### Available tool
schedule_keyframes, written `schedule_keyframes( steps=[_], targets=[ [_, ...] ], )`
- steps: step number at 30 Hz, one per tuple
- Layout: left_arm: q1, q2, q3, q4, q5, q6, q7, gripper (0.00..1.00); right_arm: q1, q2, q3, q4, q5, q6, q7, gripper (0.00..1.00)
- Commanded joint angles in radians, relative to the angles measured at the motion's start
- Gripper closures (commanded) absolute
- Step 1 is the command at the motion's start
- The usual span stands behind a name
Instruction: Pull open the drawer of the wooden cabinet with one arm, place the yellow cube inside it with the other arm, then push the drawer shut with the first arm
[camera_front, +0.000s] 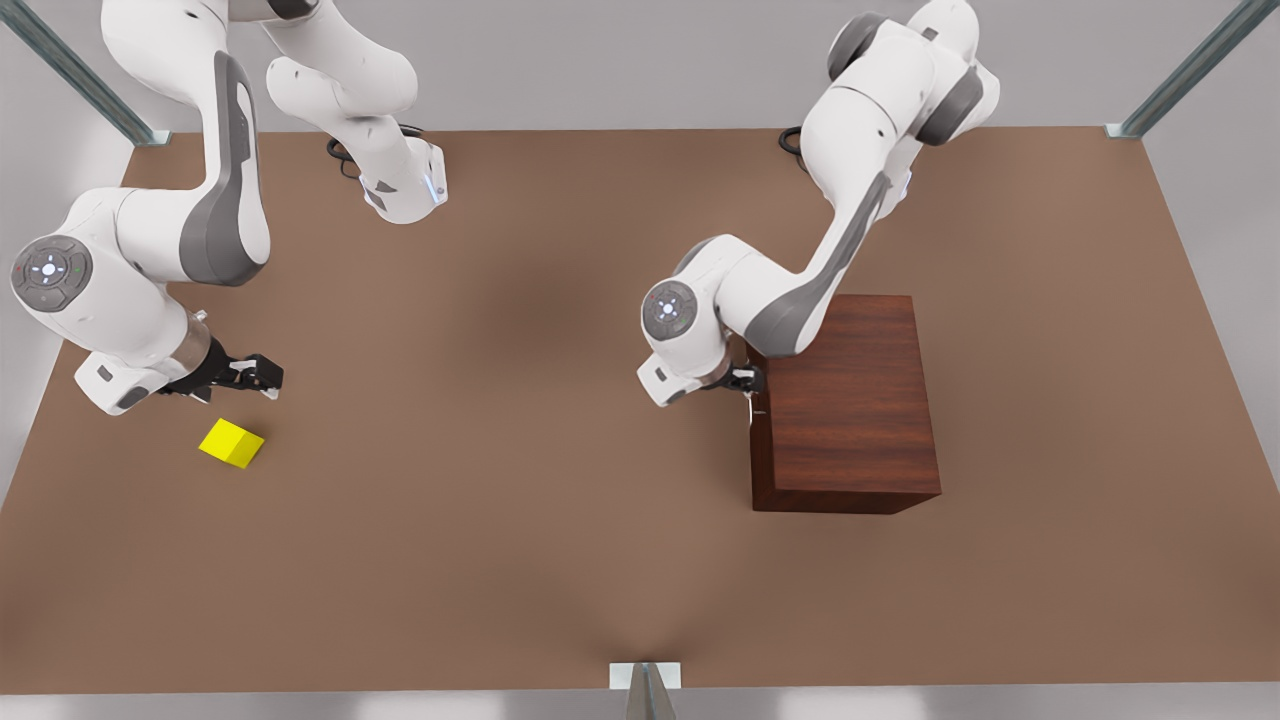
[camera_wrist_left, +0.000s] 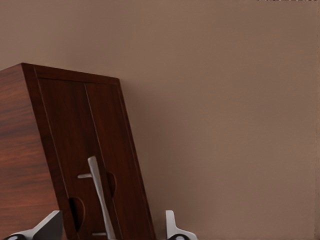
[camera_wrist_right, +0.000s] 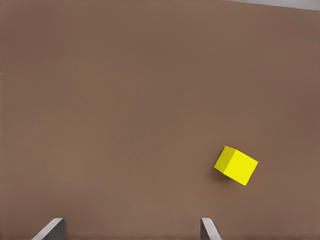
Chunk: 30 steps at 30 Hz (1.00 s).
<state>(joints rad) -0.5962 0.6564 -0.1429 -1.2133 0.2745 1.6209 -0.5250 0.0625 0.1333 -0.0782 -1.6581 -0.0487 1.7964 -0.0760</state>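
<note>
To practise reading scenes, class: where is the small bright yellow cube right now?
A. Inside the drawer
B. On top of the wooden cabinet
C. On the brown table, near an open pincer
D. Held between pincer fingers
C: the small bright yellow cube lies on the brown table, free of the open right pincer beside it.

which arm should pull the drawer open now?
Left. Its open pincer straddles the thin silver bar handle of the dark wooden cabinet. The right pincer hovers open near the small yellow cube.
</note>
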Motion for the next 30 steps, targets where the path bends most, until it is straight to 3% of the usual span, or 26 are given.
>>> schedule_keyframes(
  steps=[1,30],
  targets=[
    [-0.007,0.003,-0.001,0.0,-0.009,0.044,-0.112,0.0,-0.003,-0.001,-0.002,0.0,0.003,-0.002,-0.007,0.0],
    [-0.014,0.042,0.025,-0.101,0.084,0.077,-0.29,0.0,0.0,0.017,-0.003,0.004,0.004,-0.003,0.045,0.0]
  ],
)
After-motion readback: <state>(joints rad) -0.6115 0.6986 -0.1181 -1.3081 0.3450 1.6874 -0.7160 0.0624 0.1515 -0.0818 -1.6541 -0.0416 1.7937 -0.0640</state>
